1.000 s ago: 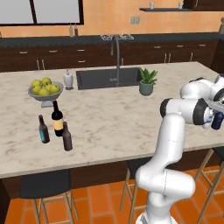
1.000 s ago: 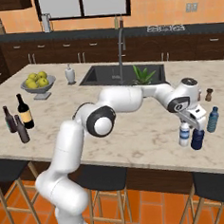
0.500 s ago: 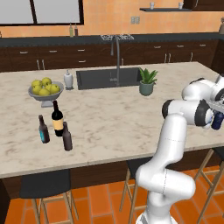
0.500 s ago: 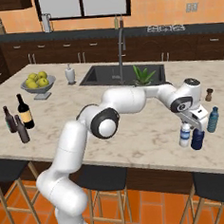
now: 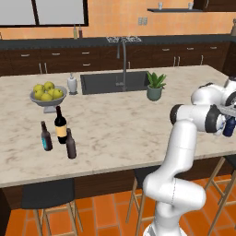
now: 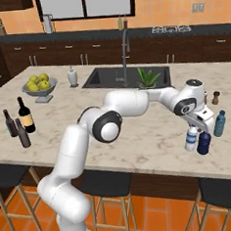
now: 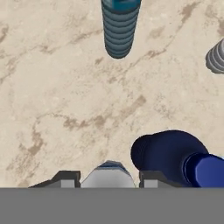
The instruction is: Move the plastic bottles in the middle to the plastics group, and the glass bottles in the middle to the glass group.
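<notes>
**Arm at the right end of the counter, above the two small bottles**

Left base view: The white arm rises from the lower right and bends out to the right edge of the marble counter (image 5: 120, 124). Just past its wrist the navy bottle (image 5: 228, 127) peeks out at the frame edge. Far to the left stand the black wine bottle (image 5: 60, 125), the small brown bottle with a teal label (image 5: 45, 137) and the plain brown long-necked bottle (image 5: 70, 144), close together. Behind them sit a bowl of yellow-green fruit (image 5: 48, 93) and a white soap dispenser (image 5: 72, 84); a potted plant (image 5: 155, 86) stands beside the sink (image 5: 114, 81).

Right base view: The arm reaches across to the right, the gripper (image 6: 202, 124) low over two bottles standing just beside each other: the clear bottle (image 6: 191, 138) with white cap and blue label, and the navy bottle to its right. The slim teal bottle (image 6: 219, 123) stands near them, further back and right. A small dark pepper mill (image 6: 215, 98) is behind. The three glass bottles stand close together at the counter's left end.

Hand view: Looking down on the marble, the two dark fingertips (image 7: 65, 179) sit at the bottom with the clear bottle's white cap between them. They stand spread on either side of it; whether they touch it cannot be told. The navy bottle lies just right of the right fingertip. The teal bottle is at the top, and a grey ribbed object (image 7: 217, 57) at the right edge.
</notes>
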Tool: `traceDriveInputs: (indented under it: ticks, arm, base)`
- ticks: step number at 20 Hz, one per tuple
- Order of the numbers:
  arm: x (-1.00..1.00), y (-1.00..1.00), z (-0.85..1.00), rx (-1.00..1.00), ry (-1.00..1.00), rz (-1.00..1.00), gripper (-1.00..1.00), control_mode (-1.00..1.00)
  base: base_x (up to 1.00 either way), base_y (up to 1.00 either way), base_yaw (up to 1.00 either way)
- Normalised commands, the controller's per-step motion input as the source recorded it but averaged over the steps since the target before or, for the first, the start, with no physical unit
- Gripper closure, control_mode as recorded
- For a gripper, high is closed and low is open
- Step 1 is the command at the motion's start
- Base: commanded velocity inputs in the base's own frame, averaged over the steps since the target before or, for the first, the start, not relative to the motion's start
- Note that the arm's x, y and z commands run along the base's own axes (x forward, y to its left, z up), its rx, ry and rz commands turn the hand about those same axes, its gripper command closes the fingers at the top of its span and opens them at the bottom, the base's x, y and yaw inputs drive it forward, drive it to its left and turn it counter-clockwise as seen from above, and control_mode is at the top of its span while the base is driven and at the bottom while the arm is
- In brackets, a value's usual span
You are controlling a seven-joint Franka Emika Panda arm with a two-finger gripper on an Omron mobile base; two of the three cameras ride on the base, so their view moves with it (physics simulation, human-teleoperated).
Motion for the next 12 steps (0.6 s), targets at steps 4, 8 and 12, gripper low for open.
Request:
traceDriveInputs:
  ticks: [4,8,12]
  arm:
    - [0.0,0.01,0.11,0.0,-0.06,0.0,-1.0,-1.0]
    - [0.0,0.0,0.18,0.0,-0.01,0.02,-1.0,-1.0]
    - [-0.05,0.04,0.54,0.0,-0.03,0.06,-1.0,-1.0]
  base:
    - [0.0,0.0,0.0]
    - [0.0,0.0,0.0]
    - [0.0,0.0,0.0]
